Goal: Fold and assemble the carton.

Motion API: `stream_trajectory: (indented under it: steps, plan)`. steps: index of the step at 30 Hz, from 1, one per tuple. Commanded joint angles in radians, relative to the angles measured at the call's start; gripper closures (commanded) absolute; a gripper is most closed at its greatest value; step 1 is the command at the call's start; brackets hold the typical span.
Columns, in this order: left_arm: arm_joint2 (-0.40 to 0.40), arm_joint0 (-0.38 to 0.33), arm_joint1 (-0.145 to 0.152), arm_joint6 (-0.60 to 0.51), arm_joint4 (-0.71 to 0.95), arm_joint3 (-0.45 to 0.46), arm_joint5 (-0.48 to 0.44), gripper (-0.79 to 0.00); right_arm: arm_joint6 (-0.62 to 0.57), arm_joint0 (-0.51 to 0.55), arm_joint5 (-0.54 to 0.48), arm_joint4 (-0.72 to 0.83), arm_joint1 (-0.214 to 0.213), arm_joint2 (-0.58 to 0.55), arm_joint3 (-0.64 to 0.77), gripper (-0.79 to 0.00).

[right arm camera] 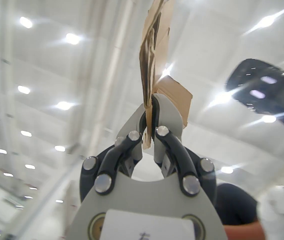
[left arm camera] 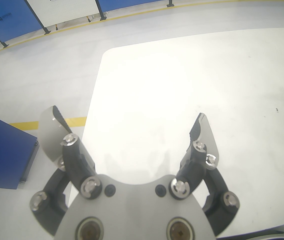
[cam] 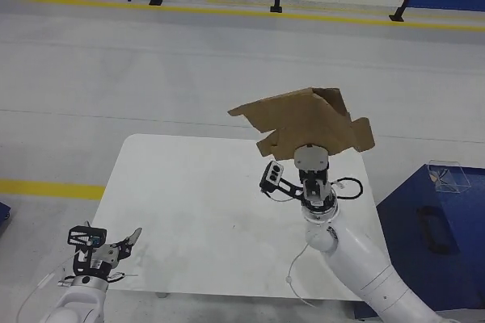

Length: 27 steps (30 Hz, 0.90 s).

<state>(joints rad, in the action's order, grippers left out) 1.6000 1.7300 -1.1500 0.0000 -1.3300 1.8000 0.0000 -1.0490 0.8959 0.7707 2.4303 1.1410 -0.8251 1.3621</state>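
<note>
— Where is the carton (cam: 307, 121) sitting right now?

— It is not resting on anything. It is being held up in the air, still flat, above the far right corner of the table (cam: 186, 202). Its flaps are jutting out beyond the table's far edge.

— And what is holding it?

— The right gripper (right arm camera: 150, 106) is pointing upward and pinching the carton's lower edge. Its fingers (right arm camera: 168, 112) are pressing tight on the layered cardboard from both sides.

— What about the other arm?

— The left gripper (left arm camera: 127, 111) is hovering at the near left corner with its jaws spread wide and nothing between them. It is straddling the table's left edge, so one finger is hanging over the floor and the other over the white top.

— So how much room is there between them?

— They are sitting well apart, with the whole diagonal of the table top lying between them. A blue cabinet (cam: 436, 234) is crowding the right edge, just beside the right arm.
</note>
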Motion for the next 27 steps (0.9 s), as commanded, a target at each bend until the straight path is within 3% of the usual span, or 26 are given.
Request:
stream_trajectory:
  steps: [1, 4, 8, 16, 19, 22, 24, 27]
  plan:
    - [0.0, 0.0, 0.0, 0.0, 0.0, 0.0, 0.0, -0.785, 0.212, 0.032, 0.213, 0.209, 0.01, 0.008, -0.043, 0.0]
    - [0.0, 0.0, 0.0, 0.0, 0.0, 0.0, 0.0, -0.785, 0.321, 0.045, 0.242, 0.347, 0.016, 0.091, -0.069, 0.0]
    - [0.0, 0.0, 0.0, 0.0, 0.0, 0.0, 0.0, -0.785, 0.551, 0.034, 0.242, 0.642, 0.003, 0.173, -0.057, 0.0]
    - [0.0, 0.0, 0.0, 0.0, 0.0, 0.0, 0.0, -0.785, 0.56, -0.001, 0.242, 0.642, -0.005, 0.092, -0.068, 0.0]
    - [0.0, 0.0, 0.0, 0.0, 0.0, 0.0, 0.0, -0.785, 0.481, -0.042, 0.242, 0.51, -0.008, -0.012, -0.108, 0.0]
    - [0.0, 0.0, 0.0, 0.0, 0.0, 0.0, 0.0, -0.785, 0.254, -0.084, 0.242, 0.162, -0.002, -0.135, -0.151, 0.0]
    - [0.0, 0.0, 0.0, 0.0, 0.0, 0.0, 0.0, -0.785, 0.115, -0.093, 0.115, -0.059, 0.008, -0.207, -0.115, 0.0]
    - [0.0, 0.0, 0.0, 0.0, 0.0, 0.0, 0.0, -0.785, 0.085, -0.094, 0.086, -0.1, 0.009, -0.218, -0.106, 0.0]
